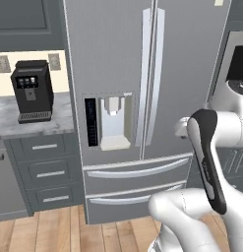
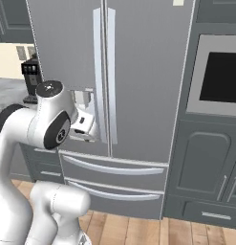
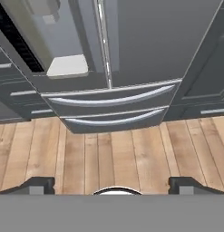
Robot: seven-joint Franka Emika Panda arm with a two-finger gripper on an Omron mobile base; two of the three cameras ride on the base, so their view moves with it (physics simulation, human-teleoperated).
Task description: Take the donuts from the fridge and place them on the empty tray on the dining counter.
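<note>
The fridge (image 1: pixel 113 54) stands straight ahead, tall and grey steel, with both French doors shut and its long vertical handles (image 1: pixel 153 74) meeting at the middle. It also fills the right base view (image 2: pixel 148 72) and the top of the hand view (image 3: pixel 145 41). Its water dispenser recess (image 1: pixel 113 123) and two bottom drawers (image 3: pixel 113 97) are closed. The donuts are hidden behind the shut doors. The tray and the dining counter are out of view. My gripper (image 3: pixel 112 186) is open and holds nothing, its fingertips (image 3: pixel 41 185) spread wide above the wooden floor, a short way in front of the fridge.
A black coffee machine (image 1: pixel 32 91) sits on the marble worktop (image 1: pixel 39 123) over grey drawers (image 1: pixel 44 172) left of the fridge. A built-in oven (image 2: pixel 219 76) and dark grey cabinets (image 2: pixel 205 162) flank the right side. Wooden floor (image 3: pixel 113 154) lies open below.
</note>
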